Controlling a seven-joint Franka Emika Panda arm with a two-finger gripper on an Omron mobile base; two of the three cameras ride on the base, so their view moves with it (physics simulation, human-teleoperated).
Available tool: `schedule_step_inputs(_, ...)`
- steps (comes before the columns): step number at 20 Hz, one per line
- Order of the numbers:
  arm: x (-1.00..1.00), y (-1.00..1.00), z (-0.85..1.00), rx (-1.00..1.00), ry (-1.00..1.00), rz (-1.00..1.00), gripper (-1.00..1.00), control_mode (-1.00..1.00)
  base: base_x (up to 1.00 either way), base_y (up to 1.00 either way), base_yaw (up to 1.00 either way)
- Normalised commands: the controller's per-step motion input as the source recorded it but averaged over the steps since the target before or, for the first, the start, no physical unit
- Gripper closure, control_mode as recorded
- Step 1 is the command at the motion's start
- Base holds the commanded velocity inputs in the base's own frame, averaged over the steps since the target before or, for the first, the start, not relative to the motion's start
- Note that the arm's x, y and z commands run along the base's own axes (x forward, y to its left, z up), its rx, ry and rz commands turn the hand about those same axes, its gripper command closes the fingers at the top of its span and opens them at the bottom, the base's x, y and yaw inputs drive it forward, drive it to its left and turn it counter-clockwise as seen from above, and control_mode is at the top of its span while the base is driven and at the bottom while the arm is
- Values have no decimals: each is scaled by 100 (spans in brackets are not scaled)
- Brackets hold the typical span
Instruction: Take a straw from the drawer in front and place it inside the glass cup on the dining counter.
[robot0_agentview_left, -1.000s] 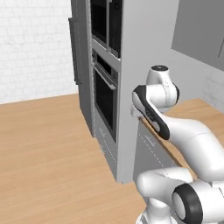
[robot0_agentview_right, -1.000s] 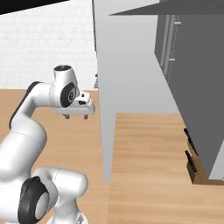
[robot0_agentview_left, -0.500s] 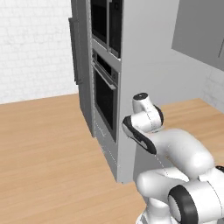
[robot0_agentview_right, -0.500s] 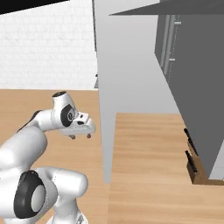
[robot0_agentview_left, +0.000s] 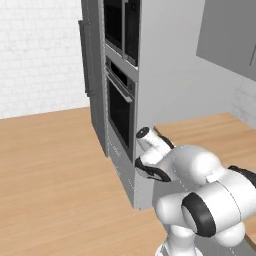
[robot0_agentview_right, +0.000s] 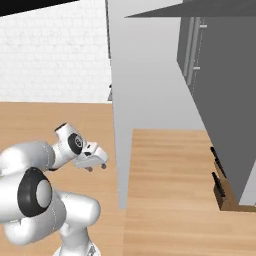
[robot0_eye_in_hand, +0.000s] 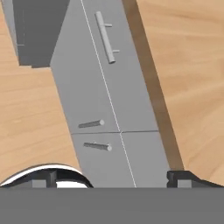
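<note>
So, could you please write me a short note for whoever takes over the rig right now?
Gripper: jaws open, holding nothing, low in front of the cabinets.
Drawer: shut, just under the wooden top. Its bar handle lies ahead of the hand, untouched.
Done: only the approach.
Left: grasp the handle, pull the drawer open, take the straw, carry it to the glass cup on the dining counter and put it in.
</note>
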Motion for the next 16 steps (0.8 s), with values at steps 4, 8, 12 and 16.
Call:
schedule_step_inputs(4, 17, -5, -23, -10, 4, -12, -100, -100, 0, 0, 0)
schedule_step_inputs(8, 6, -11, -20, -4, 0, -10, -100, -100, 0, 0, 0)
schedule_step_inputs(12, 17, -6, -24, -8, 2, -9, -100, -100, 0, 0, 0)
schedule_step_inputs(16, 16, -10, -20, -12, 0, -4, -100, -100, 0, 0, 0)
